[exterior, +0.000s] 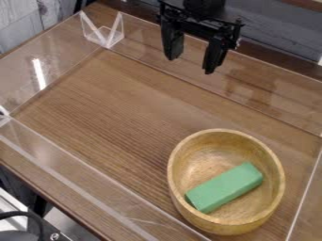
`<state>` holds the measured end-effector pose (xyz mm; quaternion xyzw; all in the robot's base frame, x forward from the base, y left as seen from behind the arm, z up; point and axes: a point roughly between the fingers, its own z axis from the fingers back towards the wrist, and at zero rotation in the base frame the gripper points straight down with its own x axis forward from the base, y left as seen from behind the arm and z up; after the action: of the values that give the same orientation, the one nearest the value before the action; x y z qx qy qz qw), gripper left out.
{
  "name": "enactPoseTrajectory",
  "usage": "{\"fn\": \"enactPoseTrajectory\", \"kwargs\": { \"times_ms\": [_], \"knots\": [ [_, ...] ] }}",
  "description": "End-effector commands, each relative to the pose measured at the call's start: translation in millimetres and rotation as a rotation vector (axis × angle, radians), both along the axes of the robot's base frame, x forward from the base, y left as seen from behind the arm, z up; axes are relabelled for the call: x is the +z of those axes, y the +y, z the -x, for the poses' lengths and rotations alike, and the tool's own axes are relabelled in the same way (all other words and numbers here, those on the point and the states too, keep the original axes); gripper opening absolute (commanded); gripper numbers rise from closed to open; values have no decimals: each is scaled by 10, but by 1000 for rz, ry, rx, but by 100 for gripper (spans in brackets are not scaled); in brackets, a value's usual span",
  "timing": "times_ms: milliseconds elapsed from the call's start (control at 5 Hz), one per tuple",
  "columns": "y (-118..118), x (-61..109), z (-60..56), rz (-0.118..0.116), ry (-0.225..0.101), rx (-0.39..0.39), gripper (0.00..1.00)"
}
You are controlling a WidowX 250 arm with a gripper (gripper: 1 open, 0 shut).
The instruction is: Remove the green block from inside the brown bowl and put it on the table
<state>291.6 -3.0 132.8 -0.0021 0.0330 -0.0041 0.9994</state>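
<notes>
The green block (227, 187), a flat, elongated bar of solid bright green, lies inside the brown bowl (189, 151), resting on its floor and set diagonally, one end toward the bowl's near-left wall, the other toward its far-right wall. The bowl, round, shallow, thick-rimmed light tan wood, stands upright near the near-right corner of the worktop (113, 122), a brown wood-grain surface with dark streaks.

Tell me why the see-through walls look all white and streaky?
In the camera view, light glares off the clear acrylic walls, making pale streaks; the table shines near the back; the green block in the brown bowl looks sharp, while the gripper is dark.
</notes>
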Motion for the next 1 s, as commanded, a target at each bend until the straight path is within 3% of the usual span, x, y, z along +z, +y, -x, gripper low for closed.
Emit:
{"fn": "enactPoseTrajectory", "kwargs": {
  "times_ms": [0,200,400,600,800],
  "knots": [
    [-179,-86,137,10,22,-69,100],
    [-519,-217,445,21,40,-187,100],
    [-899,-275,723,18,7,-250,100],
    [-1081,-337,862,35,-31,-235,100],
    [-1107,-477,884,45,-67,-261,100]
  ]
}}
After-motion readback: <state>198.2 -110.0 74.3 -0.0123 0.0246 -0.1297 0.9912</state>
